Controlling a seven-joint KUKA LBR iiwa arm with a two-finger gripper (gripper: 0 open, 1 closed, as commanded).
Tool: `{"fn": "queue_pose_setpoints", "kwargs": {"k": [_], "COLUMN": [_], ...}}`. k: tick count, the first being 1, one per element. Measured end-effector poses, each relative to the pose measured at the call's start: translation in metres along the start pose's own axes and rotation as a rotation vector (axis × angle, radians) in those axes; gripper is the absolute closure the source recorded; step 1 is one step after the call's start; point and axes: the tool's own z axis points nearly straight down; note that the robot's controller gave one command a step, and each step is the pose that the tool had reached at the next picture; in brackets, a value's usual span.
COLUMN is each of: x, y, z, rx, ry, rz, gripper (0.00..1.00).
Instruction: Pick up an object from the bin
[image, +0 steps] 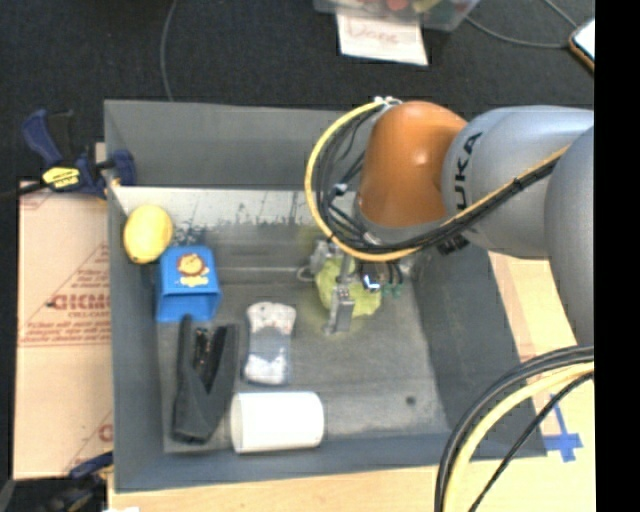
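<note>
My hand (340, 308) is down in the bin (432, 362), touching a yellow-green lump (363, 302) that lies partly under it. I cannot tell whether my hand is clenched or released. Just beside it, toward the view's left, lies a crumpled white bag (268, 340). Beyond that are a blue box (188, 282), a lemon (146, 233) and a black stapler (200, 378), with a white roll (278, 420) below them.

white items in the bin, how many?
2: a white cylinder at the bin's lower edge, left of centre; a crumpled white packet just above it, mid-bin. The arm may hide others.
</note>
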Motion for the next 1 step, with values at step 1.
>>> {"fn": "queue_pose_setpoints", "kwargs": {"k": [1], "x": [-0.0008], "y": [0.0001], "z": [-0.0045], "rx": [0.000], "ry": [-0.006], "rz": [0.000], "gripper": [0.00]}}
